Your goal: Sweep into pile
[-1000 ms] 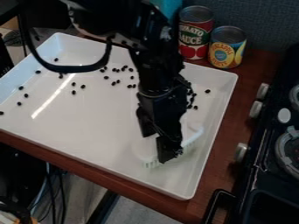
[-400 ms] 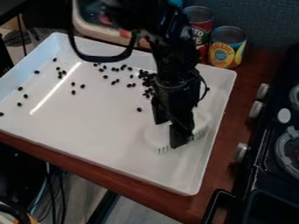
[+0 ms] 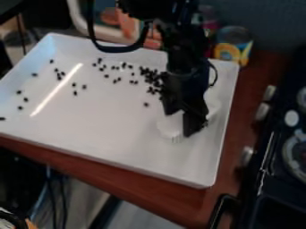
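While small black beans [image 3: 84, 86] dot the white plastic tray [image 3: 95, 129] from its left side to a denser cluster [image 3: 153, 78], the white bristled brush [image 3: 170, 126] sits farther right, clamped in the black two-finger gripper [image 3: 181, 120]. Gathering seems partway; next, the brush should sweep strays toward that cluster.

Robotics lab, prob.: robot arm [image 3: 184, 56], stove [image 3: 272, 167] & cables [image 3: 62, 197].

Fixed camera slanting down over the whole tray [image 3: 101, 134]
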### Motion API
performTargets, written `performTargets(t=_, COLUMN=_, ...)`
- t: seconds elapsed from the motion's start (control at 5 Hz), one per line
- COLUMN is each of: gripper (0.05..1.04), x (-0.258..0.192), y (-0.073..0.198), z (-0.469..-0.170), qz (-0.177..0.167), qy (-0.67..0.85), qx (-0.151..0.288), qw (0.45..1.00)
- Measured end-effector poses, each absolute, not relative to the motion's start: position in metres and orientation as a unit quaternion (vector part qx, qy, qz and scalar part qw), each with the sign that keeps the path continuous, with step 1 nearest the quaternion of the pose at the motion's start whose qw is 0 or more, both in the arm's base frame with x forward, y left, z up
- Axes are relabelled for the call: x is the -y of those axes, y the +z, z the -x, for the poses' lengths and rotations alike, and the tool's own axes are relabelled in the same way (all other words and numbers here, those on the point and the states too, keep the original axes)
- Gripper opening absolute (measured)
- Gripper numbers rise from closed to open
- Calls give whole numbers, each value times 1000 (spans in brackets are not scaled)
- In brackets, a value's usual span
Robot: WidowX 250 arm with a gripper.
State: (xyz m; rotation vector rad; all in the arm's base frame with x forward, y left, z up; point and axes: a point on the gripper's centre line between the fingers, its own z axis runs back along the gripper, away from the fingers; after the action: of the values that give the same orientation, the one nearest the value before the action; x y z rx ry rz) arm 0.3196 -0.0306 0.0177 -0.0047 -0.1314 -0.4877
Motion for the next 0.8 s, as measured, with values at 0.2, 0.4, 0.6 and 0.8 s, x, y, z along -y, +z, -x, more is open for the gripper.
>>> performTargets(t=0.2, gripper=740, x=19, y=19, z=-340, qz=3, qy=-205, qx=67, qw=976)
performTargets(t=0.4, gripper=740, x=10, y=19, z=-349, qz=7, qy=-187, qx=64, qw=980)
performTargets(t=0.6, gripper=740, x=2, y=19, z=-359, qz=13, qy=-164, qx=62, qw=984)
performTargets(t=0.8, gripper=740, x=-10, y=20, z=-366, qz=13, qy=-119, qx=68, qw=990)
